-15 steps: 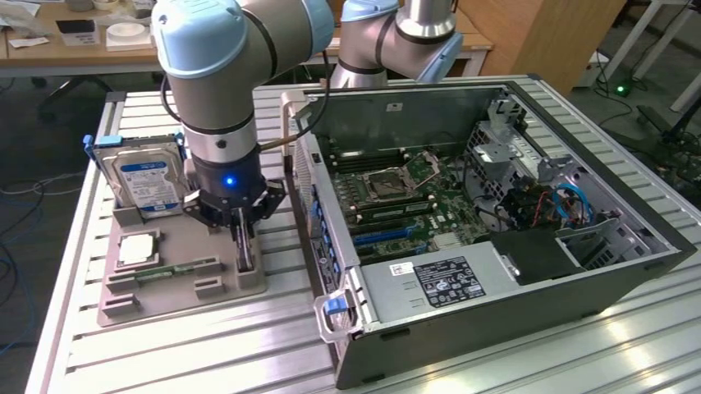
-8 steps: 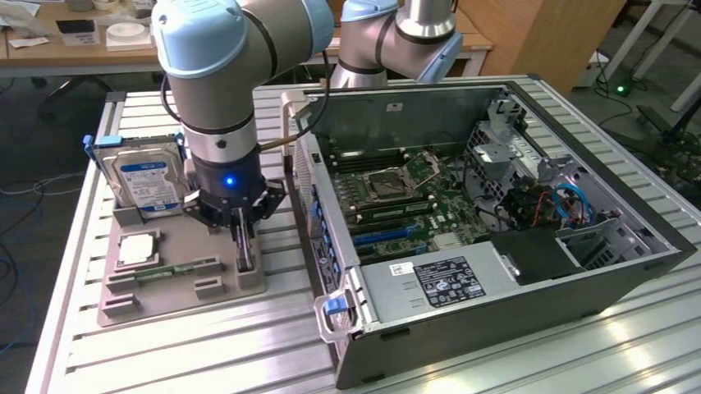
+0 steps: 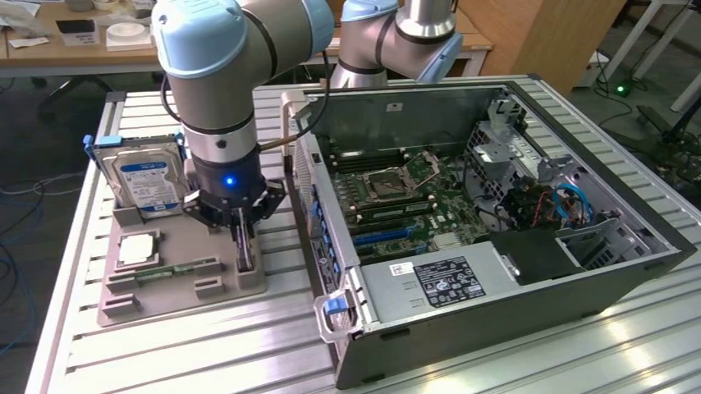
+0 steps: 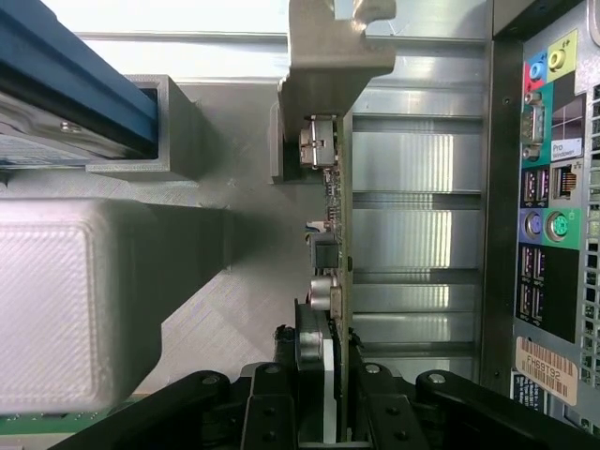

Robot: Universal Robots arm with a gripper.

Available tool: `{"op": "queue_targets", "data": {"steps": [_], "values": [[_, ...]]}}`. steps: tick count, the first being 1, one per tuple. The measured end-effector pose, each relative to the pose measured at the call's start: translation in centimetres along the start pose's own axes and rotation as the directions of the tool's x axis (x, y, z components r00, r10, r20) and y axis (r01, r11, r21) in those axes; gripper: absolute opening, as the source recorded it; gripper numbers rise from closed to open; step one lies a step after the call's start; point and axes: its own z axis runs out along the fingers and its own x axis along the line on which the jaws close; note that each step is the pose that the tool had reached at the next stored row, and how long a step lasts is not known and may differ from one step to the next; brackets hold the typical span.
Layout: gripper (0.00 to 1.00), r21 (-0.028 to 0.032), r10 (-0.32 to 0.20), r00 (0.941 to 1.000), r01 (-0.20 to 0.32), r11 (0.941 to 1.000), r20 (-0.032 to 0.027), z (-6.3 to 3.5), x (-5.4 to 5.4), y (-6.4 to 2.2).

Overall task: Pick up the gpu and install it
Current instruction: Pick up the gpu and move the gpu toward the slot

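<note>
The gpu (image 3: 243, 253) stands on edge at the right side of the grey holder tray (image 3: 186, 289), close to the open computer case. My gripper (image 3: 241, 226) reaches straight down onto it from above. In the wrist view the gpu (image 4: 334, 234) appears edge-on, with its silver bracket (image 4: 333, 56) at the far end. My gripper (image 4: 323, 361) has one black finger pressed on each face of the card, so it is shut on it. The card's lower edge still seems to sit at the tray.
A hard drive (image 3: 148, 185) with a blue-white label stands at the tray's back, with a processor chip (image 3: 137, 249) and a green memory stick (image 3: 176, 269) lying in front. The open computer case (image 3: 613, 254) with its motherboard (image 3: 405, 205) fills the exterior view's right. Its rear ports (image 4: 544, 187) are close by.
</note>
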Motion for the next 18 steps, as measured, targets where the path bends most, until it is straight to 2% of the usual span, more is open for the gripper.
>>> {"op": "queue_targets", "data": {"steps": [5,7,13,18], "values": [[0.28,-0.0009,0.0,1.0,0.0,1.0,0.0005,-0.05,0.0,0.01],[0.28,-0.0007,0.0,1.0,0.0,1.0,0.0001,-0.37,0.0,0.02],[0.28,-0.0022,0.0,1.0,0.0,1.0,-0.0001,-2.1,0.0,0.07],[0.28,-0.009,0.0,1.0,0.0,1.0,-0.0001,-3.46,-0.1,0.11]]}}
